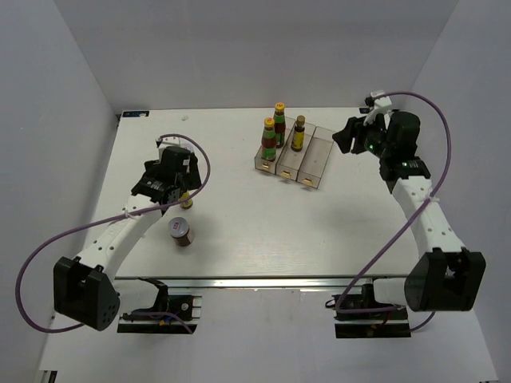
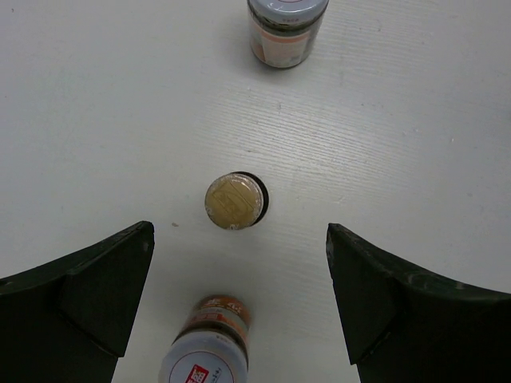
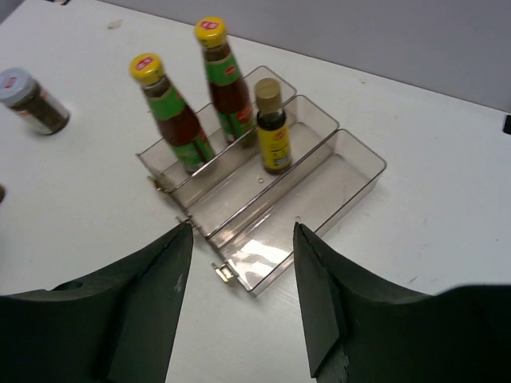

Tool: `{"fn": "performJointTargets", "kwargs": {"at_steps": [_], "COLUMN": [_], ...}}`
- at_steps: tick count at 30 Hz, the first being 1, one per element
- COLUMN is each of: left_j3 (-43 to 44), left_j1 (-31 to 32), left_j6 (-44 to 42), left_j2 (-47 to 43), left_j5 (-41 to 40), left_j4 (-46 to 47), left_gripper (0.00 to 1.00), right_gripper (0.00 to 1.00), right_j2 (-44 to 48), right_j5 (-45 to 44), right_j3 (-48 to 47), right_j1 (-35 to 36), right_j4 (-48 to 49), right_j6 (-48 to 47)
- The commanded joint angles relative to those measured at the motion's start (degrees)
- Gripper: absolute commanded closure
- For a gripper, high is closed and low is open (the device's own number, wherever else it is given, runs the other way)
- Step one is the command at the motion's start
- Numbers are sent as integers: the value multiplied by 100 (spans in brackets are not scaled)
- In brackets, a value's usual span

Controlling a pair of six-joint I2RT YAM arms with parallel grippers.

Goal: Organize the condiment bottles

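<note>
Your left gripper (image 2: 239, 239) hung with fingers spread wide, touching nothing, above the gold-capped bottle (image 2: 233, 201) standing between the far jar (image 2: 286, 28) and the near jar (image 2: 209, 351). Your right gripper (image 3: 243, 239) was parted and empty, near the tray (image 3: 351, 183) holding three bottles (image 3: 273, 132).

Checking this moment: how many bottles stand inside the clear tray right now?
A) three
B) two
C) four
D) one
A: the nearer red sauce bottle, the farther red sauce bottle and one slim gold-capped bottle stand upright within the tray.
</note>
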State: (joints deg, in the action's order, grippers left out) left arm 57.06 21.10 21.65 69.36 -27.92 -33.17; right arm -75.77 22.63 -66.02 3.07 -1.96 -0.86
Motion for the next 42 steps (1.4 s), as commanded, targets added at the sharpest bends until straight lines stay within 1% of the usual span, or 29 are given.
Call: {"fn": "performJointTargets", "kwargs": {"at_steps": [1, 5, 7, 12, 14, 15, 20, 23, 24, 26, 27, 30, 31, 33, 34, 35, 36, 37, 39, 42], "left_j3": [-10, -11, -2, 51, 51, 51, 34, 33, 34, 95, 121, 148, 139, 139, 139, 165, 174, 183, 305, 603], "left_j1": [-211, -387, -449, -555, -581, -581, -590, -599, -599, -607, -616, -625, -625, -625, -625, -616, -625, -625, -625, -625], "left_j6": [-99, -152, -187, -214, -205, -205, -205, -214, -214, -222, -231, -240, -240, -240, -240, -240, -266, -284, -336, -416], "left_j2": [156, 393, 499, 745, 798, 798, 824, 807, 807, 842, 903, 947, 947, 921, 886, 842, 790, 641, 465, 157], "left_j5": [252, 428, 472, 595, 656, 665, 692, 692, 683, 700, 700, 727, 735, 771, 788, 823, 963, 1060, 1357, 1815], "left_j4": [354, 539, 627, 680, 689, 698, 601, 645, 654, 645, 645, 627, 636, 627, 610, 601, 610, 627, 619, 522], "left_gripper": [2, 3, 6, 12, 18, 19, 23, 31, 37, 43, 48, 55, 62, 69, 75, 79, 82, 89, 99, 100], "right_gripper": [41, 42, 42, 42, 42, 42, 42, 42, 42, 42, 42, 42, 42, 42, 42, 42, 42, 42, 42, 44], "right_j2": [544, 1115, 1309, 1521, 1600, 1626, 1706, 1706, 1714, 1749, 1758, 1864, 1925, 1969, 1995, 2013, 2031, 2048, 2075, 2092], "right_j5": [610, 874, 918, 1041, 1033, 1024, 1059, 1076, 1094, 1129, 1138, 1147, 1156, 1173, 1199, 1234, 1252, 1305, 1366, 1472], "right_j3": [352, 835, 1037, 1240, 1276, 1302, 1364, 1390, 1399, 1416, 1434, 1495, 1522, 1539, 1548, 1557, 1548, 1557, 1557, 1548], "right_j1": [9, 9, 9, 1, 1, 1, -87, -166, -184, -228, -245, -246, -237, -246, -420, -439, -456, -517, -597, -807], "right_j4": [134, 56, 55, -59, -77, -77, -77, -77, -86, -112, -121, -156, -165, -173, -191, -191, -191, -200, -200, -200], "right_j6": [42, 244, 253, 288, 306, 306, 367, 394, 394, 403, 403, 368, 368, 368, 368, 368, 385, 403, 446, 543]}}
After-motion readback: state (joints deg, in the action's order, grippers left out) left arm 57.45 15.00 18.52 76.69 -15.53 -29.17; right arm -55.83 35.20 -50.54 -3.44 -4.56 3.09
